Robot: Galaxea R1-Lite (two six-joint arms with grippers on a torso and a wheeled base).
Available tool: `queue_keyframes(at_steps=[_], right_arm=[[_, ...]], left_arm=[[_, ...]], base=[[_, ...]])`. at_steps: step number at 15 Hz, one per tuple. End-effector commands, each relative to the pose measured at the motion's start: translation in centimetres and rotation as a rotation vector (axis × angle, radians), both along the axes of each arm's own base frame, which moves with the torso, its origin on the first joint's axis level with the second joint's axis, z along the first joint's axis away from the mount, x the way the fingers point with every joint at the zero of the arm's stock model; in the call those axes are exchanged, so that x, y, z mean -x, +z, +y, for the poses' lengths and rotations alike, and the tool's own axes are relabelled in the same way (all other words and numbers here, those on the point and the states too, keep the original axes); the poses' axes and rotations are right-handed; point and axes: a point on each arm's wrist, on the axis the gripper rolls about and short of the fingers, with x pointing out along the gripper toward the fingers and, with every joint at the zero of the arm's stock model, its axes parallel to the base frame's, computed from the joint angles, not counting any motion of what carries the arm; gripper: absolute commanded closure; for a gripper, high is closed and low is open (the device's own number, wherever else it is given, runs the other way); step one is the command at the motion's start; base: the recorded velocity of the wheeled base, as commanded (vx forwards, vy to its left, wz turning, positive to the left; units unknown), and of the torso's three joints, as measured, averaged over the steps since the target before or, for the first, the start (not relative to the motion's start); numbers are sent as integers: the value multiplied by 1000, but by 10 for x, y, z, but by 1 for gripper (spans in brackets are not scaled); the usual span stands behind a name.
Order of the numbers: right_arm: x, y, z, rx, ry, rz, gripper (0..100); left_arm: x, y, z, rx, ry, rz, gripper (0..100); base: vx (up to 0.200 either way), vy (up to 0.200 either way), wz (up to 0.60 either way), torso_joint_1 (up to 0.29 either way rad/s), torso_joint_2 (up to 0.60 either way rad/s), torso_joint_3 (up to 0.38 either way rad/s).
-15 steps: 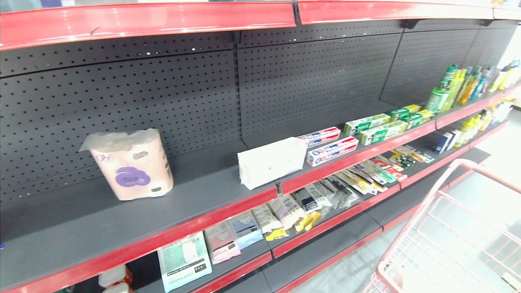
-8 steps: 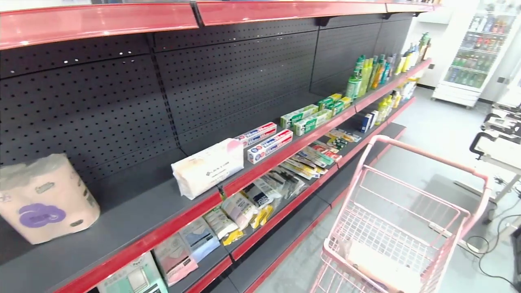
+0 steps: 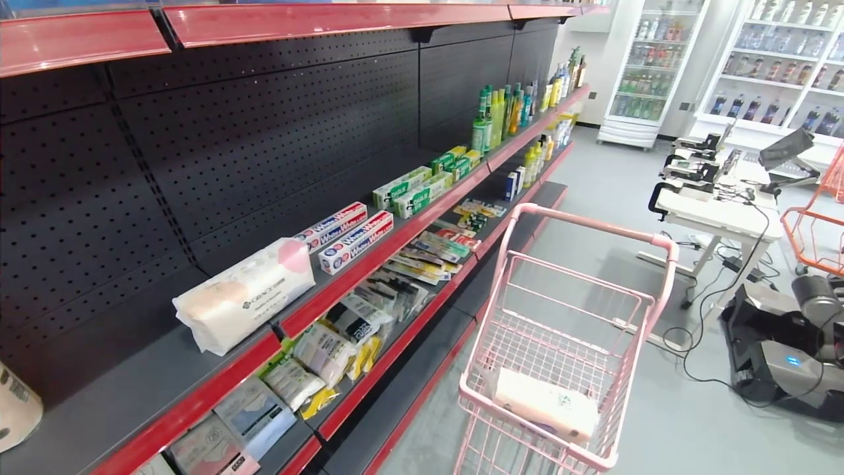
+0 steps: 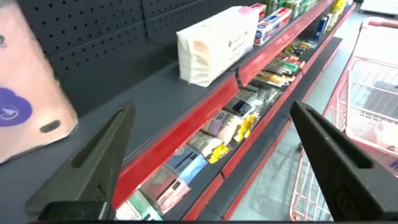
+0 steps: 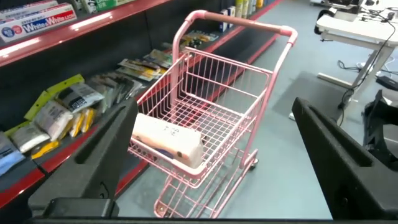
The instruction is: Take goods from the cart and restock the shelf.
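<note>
Right wrist view: the right gripper (image 5: 214, 102) is seen spread wide and empty, held above the pink cart (image 5: 236, 26), in whose basket one white pack (image 5: 166, 142) lies. The left gripper (image 4: 211, 109) is likewise spread and empty, held before the shelf (image 4: 155, 106), on which a tissue pack (image 4: 214, 43) and a toilet-roll pack (image 4: 25, 93) are already set. Restocking is judged partly done; the carted pack is not yet fetched.

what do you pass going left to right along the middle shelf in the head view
toilet roll pack → white tissue pack → red and white toothpaste boxes → green toothpaste boxes → green and yellow bottles
</note>
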Motion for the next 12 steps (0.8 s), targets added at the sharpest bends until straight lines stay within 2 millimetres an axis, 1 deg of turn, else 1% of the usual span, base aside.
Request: queue_keyframes(at_steps=[1,12], right_arm=[[0,0,0,0,0,0,0],[0,0,0,0,0,2,0]], left_arm=[[0,0,0,0,0,1,0],[0,0,0,2,1,1,0]], base=[[0,0,0,0,0,0],[0,0,0,0,0,0]])
